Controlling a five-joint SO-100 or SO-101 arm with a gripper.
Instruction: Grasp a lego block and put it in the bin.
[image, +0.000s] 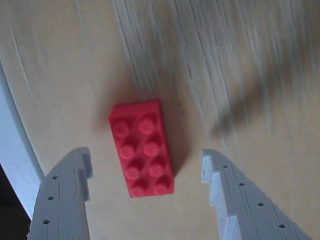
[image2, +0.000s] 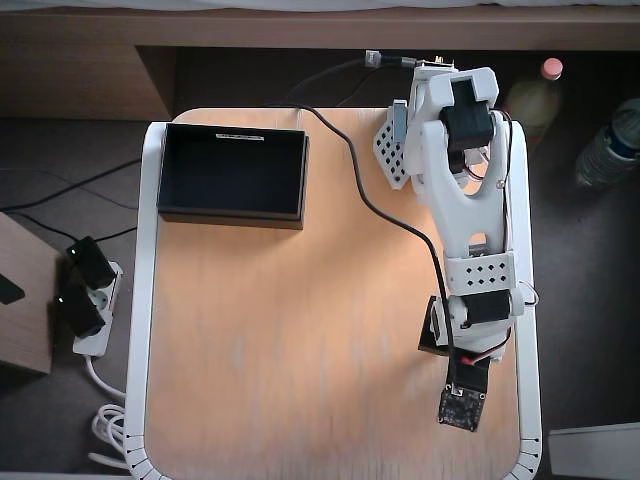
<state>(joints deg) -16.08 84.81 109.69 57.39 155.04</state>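
In the wrist view a small red lego block (image: 142, 148) lies flat on the wooden table, studs up. My gripper (image: 145, 157) hangs just above it and is open. One grey finger (image: 67, 195) is to the block's left and the other to its right, neither touching it. In the overhead view my white arm (image2: 468, 220) reaches down the table's right side, and its wrist hides both the block and the fingers. The black bin (image2: 232, 216) sits at the table's far left corner, well away from the arm, with nothing visible inside.
A black cable (image2: 370, 205) runs across the table from the back to the wrist. The table's white edge (image: 15, 150) is close on the left in the wrist view. Off the table are a power strip (image2: 85, 300) and bottles (image2: 540, 90).
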